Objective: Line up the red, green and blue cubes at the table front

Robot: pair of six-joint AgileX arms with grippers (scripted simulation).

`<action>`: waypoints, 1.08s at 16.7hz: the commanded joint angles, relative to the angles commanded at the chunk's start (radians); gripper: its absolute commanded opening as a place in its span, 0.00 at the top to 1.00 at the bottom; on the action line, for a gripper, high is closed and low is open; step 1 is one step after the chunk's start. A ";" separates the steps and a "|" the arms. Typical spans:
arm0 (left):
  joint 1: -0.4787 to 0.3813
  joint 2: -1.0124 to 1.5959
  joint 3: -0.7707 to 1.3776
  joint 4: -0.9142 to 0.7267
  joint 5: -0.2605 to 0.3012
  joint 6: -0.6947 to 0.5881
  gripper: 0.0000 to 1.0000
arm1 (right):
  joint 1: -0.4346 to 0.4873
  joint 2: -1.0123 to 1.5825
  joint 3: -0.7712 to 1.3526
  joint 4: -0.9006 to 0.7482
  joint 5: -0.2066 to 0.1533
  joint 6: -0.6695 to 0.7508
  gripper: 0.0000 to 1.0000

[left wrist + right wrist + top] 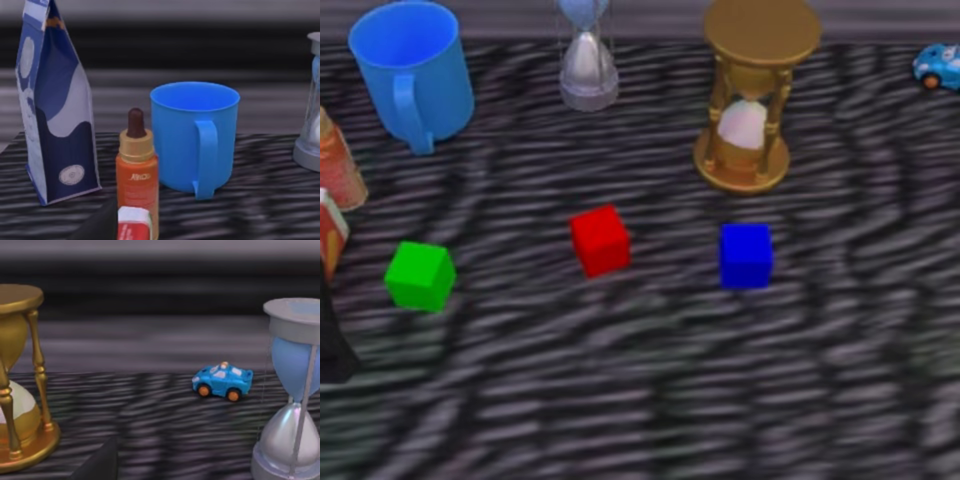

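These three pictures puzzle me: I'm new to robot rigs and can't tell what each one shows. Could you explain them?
This is a simulated table with two AgileX arms. One picture looks down from above; the other two come from cameras on each arm's wrist.

From above, the table holds three small cubes in a loose row: the green cube on the left, the red cube in the middle, the blue cube to its right. Behind them stand a blue mug, a silver hourglass, a gold hourglass and a toy car.

The left wrist camera faces the mug, an orange dropper bottle and a blue-and-white carton. The right wrist camera faces the car between two hourglasses.

Neither pincer shows clearly, and nothing is being held; all three cubes sit free.
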 joint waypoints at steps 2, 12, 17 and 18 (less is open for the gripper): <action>0.000 0.000 0.000 0.000 0.000 0.000 0.00 | 0.000 0.000 0.000 0.000 0.000 0.000 0.00; -0.134 0.497 0.442 -0.365 0.033 0.135 0.00 | 0.000 0.000 0.000 0.000 0.000 0.000 0.00; -0.252 1.023 0.825 -0.724 0.049 0.271 0.00 | 0.000 0.000 0.000 0.000 0.000 0.000 0.00; -0.275 1.136 0.907 -0.797 0.051 0.301 0.00 | 0.000 0.000 0.000 0.000 0.000 0.000 0.00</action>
